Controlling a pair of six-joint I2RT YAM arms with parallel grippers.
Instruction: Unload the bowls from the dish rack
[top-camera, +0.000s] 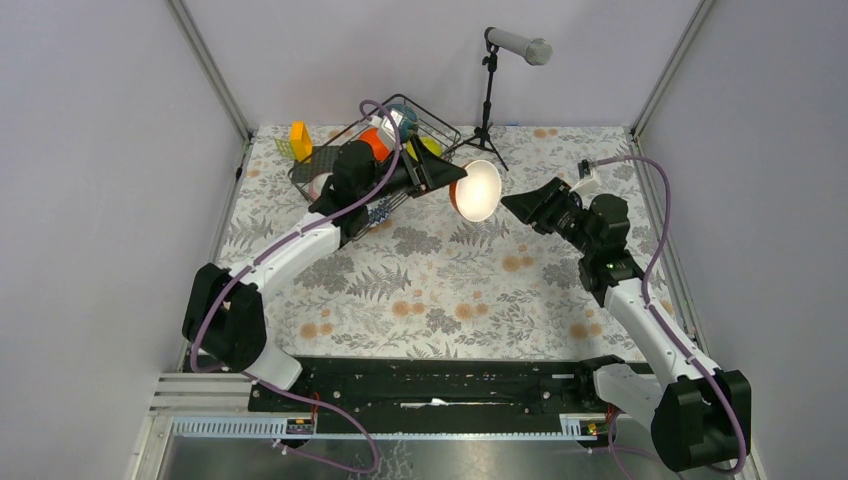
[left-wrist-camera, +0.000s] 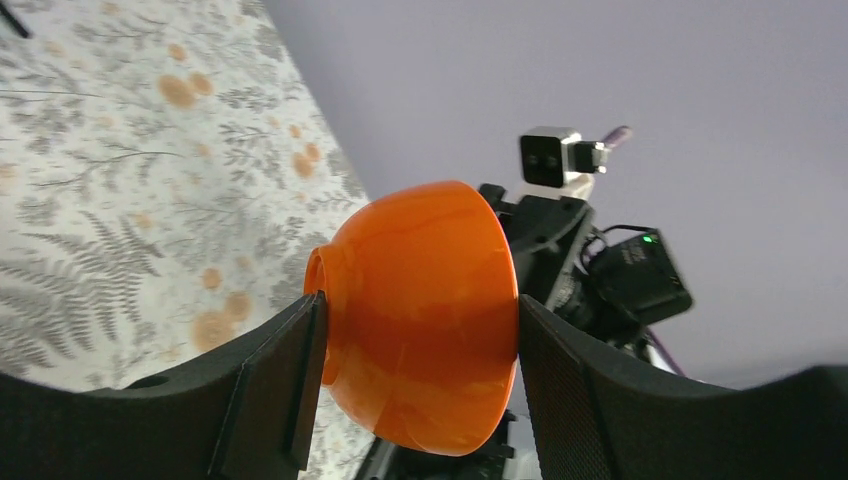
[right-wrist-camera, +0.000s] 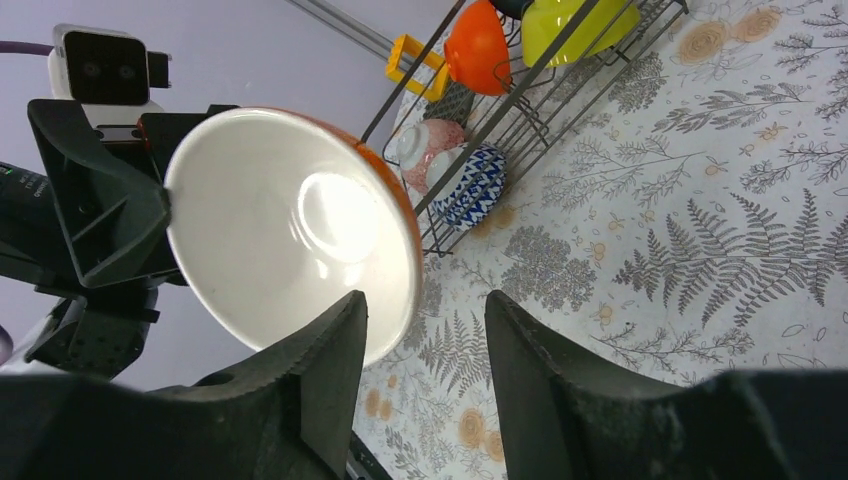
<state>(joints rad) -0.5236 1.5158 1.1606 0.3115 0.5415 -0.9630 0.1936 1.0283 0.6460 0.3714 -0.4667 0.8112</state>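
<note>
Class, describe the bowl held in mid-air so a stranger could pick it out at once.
Start at the wire dish rack at the far left of the fern-patterned table. Just right of it, the left gripper holds an orange bowl on its side. Unlike the bowls in the rack, it is in mid-air, white inside showing.

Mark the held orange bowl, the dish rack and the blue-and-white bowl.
orange bowl (left-wrist-camera: 420, 320): left wrist view, on its outer wall.
dish rack (right-wrist-camera: 545, 100): right wrist view, on its wire side.
blue-and-white bowl (right-wrist-camera: 470, 185): right wrist view, on its patterned outside.
</note>
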